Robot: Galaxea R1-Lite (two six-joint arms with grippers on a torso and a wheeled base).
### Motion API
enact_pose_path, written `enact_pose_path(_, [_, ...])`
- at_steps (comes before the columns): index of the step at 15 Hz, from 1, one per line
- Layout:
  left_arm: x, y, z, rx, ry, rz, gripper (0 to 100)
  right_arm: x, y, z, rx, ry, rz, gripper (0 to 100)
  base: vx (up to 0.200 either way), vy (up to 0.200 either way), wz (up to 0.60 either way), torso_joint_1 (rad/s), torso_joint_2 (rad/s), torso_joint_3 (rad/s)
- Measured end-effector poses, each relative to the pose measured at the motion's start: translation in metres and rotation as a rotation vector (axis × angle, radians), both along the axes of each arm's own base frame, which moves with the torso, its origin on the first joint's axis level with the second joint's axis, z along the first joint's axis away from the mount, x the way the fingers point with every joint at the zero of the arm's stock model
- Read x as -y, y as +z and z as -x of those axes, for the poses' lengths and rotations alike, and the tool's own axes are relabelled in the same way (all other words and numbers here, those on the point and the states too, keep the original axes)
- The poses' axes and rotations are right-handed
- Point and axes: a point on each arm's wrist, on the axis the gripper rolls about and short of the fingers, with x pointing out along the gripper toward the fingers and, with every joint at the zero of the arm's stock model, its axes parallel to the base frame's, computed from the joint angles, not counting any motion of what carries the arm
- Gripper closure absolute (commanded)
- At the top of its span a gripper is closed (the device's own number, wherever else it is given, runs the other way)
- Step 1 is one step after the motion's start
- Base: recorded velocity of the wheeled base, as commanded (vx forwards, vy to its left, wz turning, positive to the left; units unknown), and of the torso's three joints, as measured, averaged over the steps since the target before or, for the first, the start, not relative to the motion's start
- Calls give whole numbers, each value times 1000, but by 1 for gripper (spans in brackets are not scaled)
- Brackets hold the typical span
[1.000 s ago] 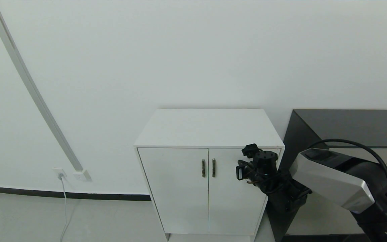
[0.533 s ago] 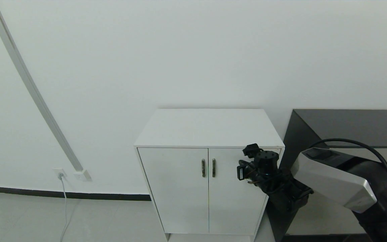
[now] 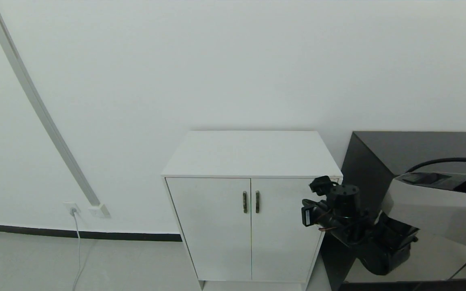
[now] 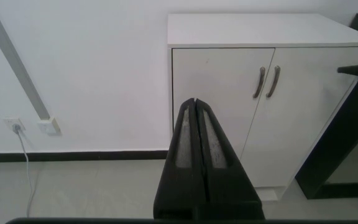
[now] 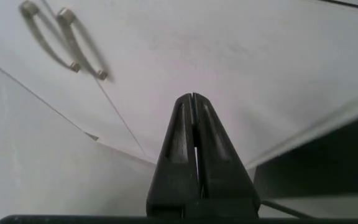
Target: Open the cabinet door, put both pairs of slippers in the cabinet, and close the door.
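The white cabinet (image 3: 249, 155) stands against the wall with both doors shut. Its two dark handles (image 3: 251, 202) sit side by side at the middle seam. My right arm (image 3: 340, 212) hangs in front of the right door's outer edge, to the right of the handles. In the right wrist view my right gripper (image 5: 193, 99) is shut and empty, close to the right door's face (image 5: 241, 50), with the handles (image 5: 67, 37) off to one side. My left gripper (image 4: 194, 102) is shut and empty, held back from the cabinet (image 4: 229, 81), facing the left door.
A dark grey unit (image 3: 419, 149) stands right beside the cabinet. A wall socket with a hanging cable (image 3: 72, 210) and a slanting white conduit (image 3: 34, 101) are on the wall to the left. Open floor (image 3: 95, 262) lies left of the cabinet.
My right arm has shifted right, farther from the handles. The cabinet doors have stayed shut.
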Motion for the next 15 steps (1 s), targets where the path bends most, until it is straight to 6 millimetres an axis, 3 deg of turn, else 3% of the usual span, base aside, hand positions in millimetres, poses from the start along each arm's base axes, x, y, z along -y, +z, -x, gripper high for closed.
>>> enact_pose_path(2, [0,0,0,0,0,0,100,16,9,21,14,-13,-6,100,0,0,0,0,0,0])
enact_pose_path(9, [0,0,0,0,0,0,100,100,40,76,8,-192,17,100,0,0,0,0,0,0])
enact_pose_path(15, [0,0,0,0,0,0,100,150,64,138,28,-342,8,100,0,0,0,0,0,0])
